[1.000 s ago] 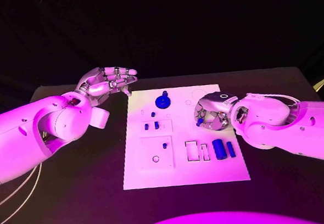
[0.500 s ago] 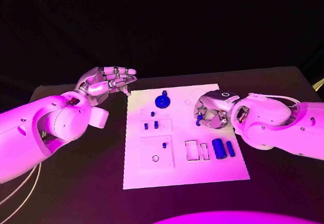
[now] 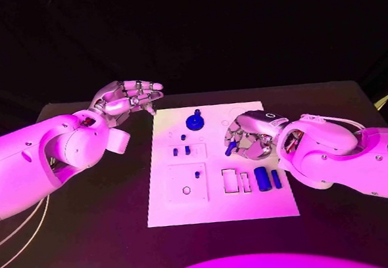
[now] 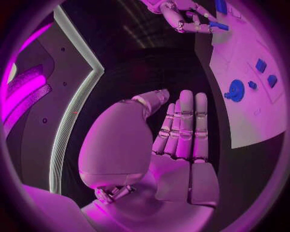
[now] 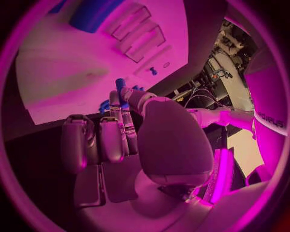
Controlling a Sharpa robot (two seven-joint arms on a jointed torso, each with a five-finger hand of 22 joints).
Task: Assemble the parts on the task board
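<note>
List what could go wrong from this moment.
The right hand holds a small blue peg only at its fingertips above the board; it could slip or tilt before insertion.

Lowering it, the hand could bump the blue parts lying just below it.

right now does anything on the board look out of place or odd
Nothing looks spilled or damaged. The one part off the task board is a small blue peg pinched in the right hand above it; the left hand holds nothing.
</note>
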